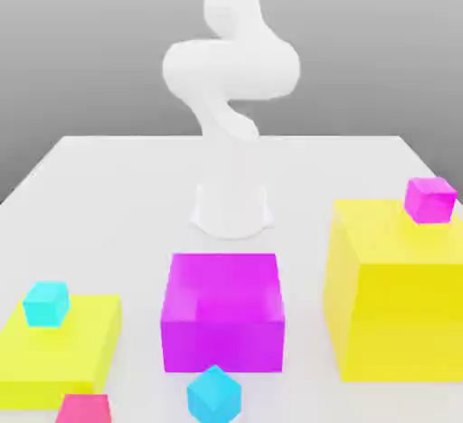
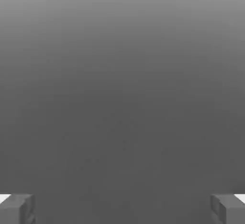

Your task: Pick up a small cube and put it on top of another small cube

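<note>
In the hand view, two grey blocky fingertips (image 2: 19,209) at opposite edges, spread wide; gripper (image 2: 122,209) released, grasping nothing, plain smooth grey between the jaws and beyond them. No block or cube near the jaws there, so places relative to them cannot be told more closely.

Further out, in the exterior view: a smooth white arm (image 1: 231,69) with rounded, bulging joints, rising from a short white cylindrical base (image 1: 232,209) on a flat matte white table (image 1: 108,204).

In front of the base, toward the camera, a big magenta block (image 1: 222,317), glossy, sharp-edged and wider than it is tall. Just in front of that, a small cyan cube (image 1: 214,394) turned corner-on, resting on the table and apart from the block.

At the exterior view's right, a big yellow block (image 1: 398,304), the tallest of the blocks, with a small magenta cube (image 1: 429,199) sitting on its top face near the back edge.

At the exterior view's left, a low flat yellow slab (image 1: 63,353), with a second small cyan cube (image 1: 46,303) on its top.

At the lower edge of the exterior view, just in front of the yellow slab, the small pink-red plain cube (image 1: 84,408), flat-faced and matte, on the table, partly cut off by the frame, well apart from the arm.
</note>
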Robot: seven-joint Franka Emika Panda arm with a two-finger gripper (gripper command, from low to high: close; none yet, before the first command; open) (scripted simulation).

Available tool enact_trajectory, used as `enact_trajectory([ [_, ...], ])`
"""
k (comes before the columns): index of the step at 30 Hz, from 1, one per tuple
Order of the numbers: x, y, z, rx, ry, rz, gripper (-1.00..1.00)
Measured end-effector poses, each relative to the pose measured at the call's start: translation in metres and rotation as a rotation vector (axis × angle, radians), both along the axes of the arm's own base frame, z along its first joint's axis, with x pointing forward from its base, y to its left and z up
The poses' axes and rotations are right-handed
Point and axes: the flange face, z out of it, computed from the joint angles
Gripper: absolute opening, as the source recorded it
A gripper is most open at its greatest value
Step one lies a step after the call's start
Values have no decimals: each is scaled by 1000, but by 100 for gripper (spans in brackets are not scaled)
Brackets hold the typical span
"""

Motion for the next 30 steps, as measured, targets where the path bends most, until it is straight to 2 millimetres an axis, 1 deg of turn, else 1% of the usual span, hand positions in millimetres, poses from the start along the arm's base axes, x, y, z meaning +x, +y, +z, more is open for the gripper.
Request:
enact_trajectory([
  [3, 38, -15, -38, -1, 77, 4, 0],
  [7, 80, -36, -93, -3, 175, 6, 0],
  [11, 113, -58, -154, -2, 272, 7, 0],
  [15, 137, -81, -219, -2, 369, 6, 0],
  [19, 151, -108, -288, 0, 465, -1, 0],
  [23, 155, -130, -358, -1, 562, 1, 0],
  [26, 152, -145, -412, -2, 635, 3, 0],
  [30, 140, -165, -482, -4, 723, 4, 0],
])
